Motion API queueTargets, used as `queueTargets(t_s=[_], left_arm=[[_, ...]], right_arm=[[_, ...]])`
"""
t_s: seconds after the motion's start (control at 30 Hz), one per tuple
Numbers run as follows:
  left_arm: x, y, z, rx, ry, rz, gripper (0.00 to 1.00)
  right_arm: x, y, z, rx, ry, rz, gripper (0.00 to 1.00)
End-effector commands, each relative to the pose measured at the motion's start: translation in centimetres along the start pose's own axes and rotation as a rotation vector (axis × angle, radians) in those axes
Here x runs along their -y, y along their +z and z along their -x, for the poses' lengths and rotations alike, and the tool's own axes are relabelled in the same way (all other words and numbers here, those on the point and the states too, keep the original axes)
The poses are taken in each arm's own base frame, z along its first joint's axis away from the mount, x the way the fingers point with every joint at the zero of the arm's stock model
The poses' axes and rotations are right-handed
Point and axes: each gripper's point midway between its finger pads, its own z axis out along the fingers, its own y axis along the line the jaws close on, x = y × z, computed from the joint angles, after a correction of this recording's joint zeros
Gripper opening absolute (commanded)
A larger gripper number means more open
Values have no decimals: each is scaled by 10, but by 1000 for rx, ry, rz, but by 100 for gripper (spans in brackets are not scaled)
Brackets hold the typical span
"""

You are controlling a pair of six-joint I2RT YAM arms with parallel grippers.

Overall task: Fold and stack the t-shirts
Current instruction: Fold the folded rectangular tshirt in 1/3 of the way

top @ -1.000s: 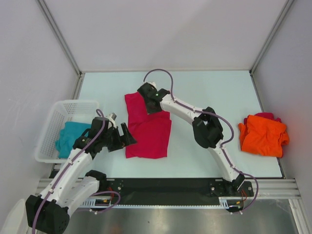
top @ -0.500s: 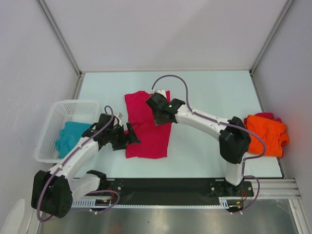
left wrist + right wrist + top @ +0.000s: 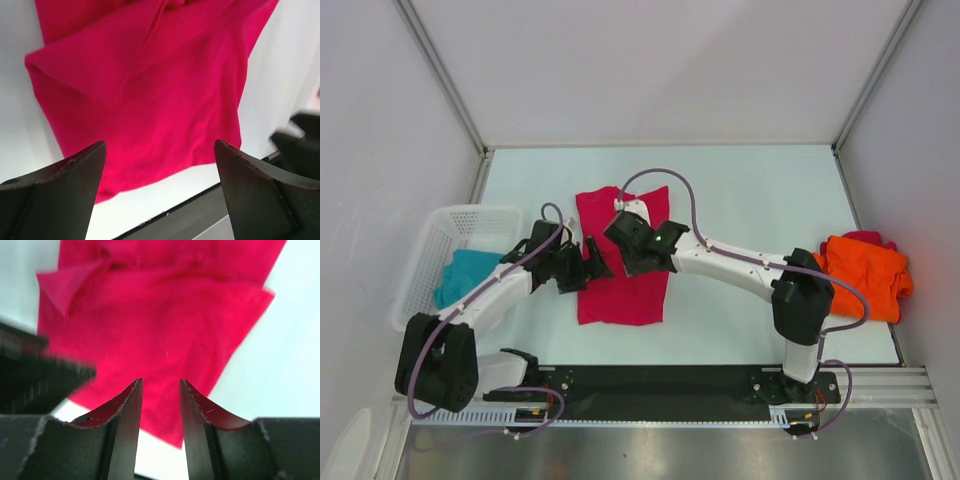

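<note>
A crimson-pink t-shirt point(image 3: 625, 285) lies partly folded at the middle of the table, layers overlapping point(image 3: 150, 85) point(image 3: 160, 320). My left gripper point(image 3: 592, 268) hovers at its left edge, jaws wide open and empty point(image 3: 160, 145). My right gripper point(image 3: 620, 232) hangs over the shirt's upper middle, its jaws narrowly apart with nothing between them point(image 3: 160, 381). An orange t-shirt point(image 3: 860, 275) lies crumpled at the right edge of the table. A teal t-shirt point(image 3: 465, 280) sits bunched in the basket.
A white mesh basket point(image 3: 470, 212) stands at the left edge of the table. Grey walls enclose the table at the back and sides. The black rail point(image 3: 660, 385) with both arm bases runs along the near edge.
The right arm rose and swung toward the near side over the shirt's middle, jaws opening slightly. The left gripper moved right and lower to the shirt's left edge.
</note>
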Motion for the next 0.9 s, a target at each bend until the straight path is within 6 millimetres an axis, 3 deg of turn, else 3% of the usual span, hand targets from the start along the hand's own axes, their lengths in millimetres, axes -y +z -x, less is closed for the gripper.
queueTargets(t_s=[0.0,0.13,0.43,0.73,0.77,0.8,0.87], left_arm=[[21,5,43,107,17,-43,95],[16,20,48,101,2,-24,95],[2,39,46,82,-40,14,93],[-12,43,59,142,-36,97,89],[-12,44,60,141,-37,101,86],[-14,47,60,137,-37,106,70],[-14,48,63,141,-37,111,56]], right_arm=[[6,-40,-1,62,55,-13,41],[20,-62,-13,77,86,-34,41],[73,-109,-44,119,214,-74,41],[94,-122,-55,144,257,-92,41],[95,-123,-54,146,257,-96,41],[95,-122,-55,143,257,-99,41],[96,-123,-54,145,258,-103,41]])
